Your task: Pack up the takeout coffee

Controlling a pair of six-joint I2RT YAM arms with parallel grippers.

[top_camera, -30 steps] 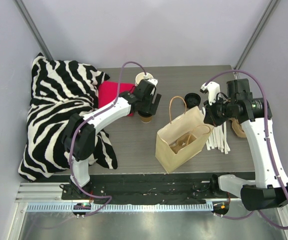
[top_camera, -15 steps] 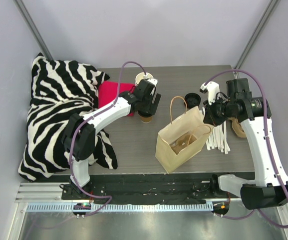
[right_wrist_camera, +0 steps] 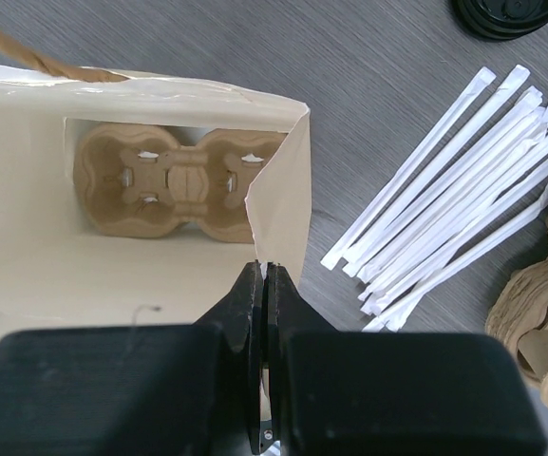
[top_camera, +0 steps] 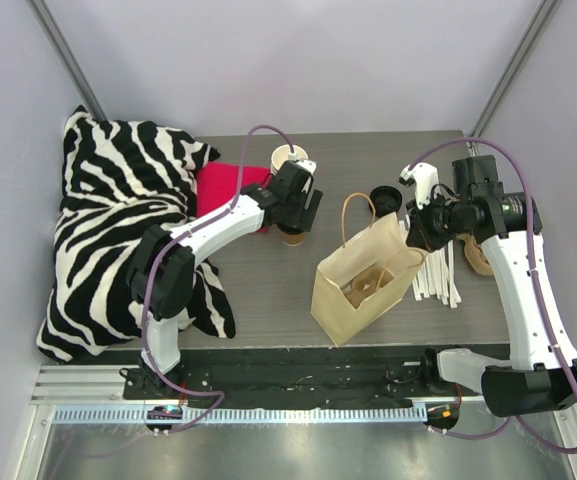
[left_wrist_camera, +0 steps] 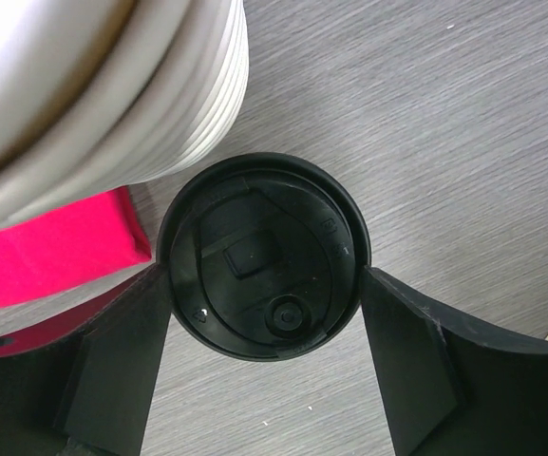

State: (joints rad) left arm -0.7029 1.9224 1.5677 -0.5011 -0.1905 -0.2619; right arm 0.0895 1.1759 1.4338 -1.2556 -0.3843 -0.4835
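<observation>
My left gripper (left_wrist_camera: pixel 266 294) is spread wide, a finger on each side of the coffee cup (left_wrist_camera: pixel 255 237), close against its black lid. The cup stands on the table (left_wrist_camera: pixel 444 114) beside a stack of white cups (left_wrist_camera: pixel 112 85). My right gripper (right_wrist_camera: pixel 264 271) is pressed together, pinching the paper bag (right_wrist_camera: pixel 112 275) by its rim.

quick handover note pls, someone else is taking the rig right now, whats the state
Grippers: left gripper open, one finger on each side of the takeout coffee; a firm grip is not evident. The right gripper is shut on the rim of the paper bag.
Things: the coffee stands on the table beside the stack of cream cups. A cup carrier lies in the bag's bottom.
Done: bag pinched at the rim, coffee straddled.
Left: grip the coffee, lift it, lower it into the bag.
</observation>
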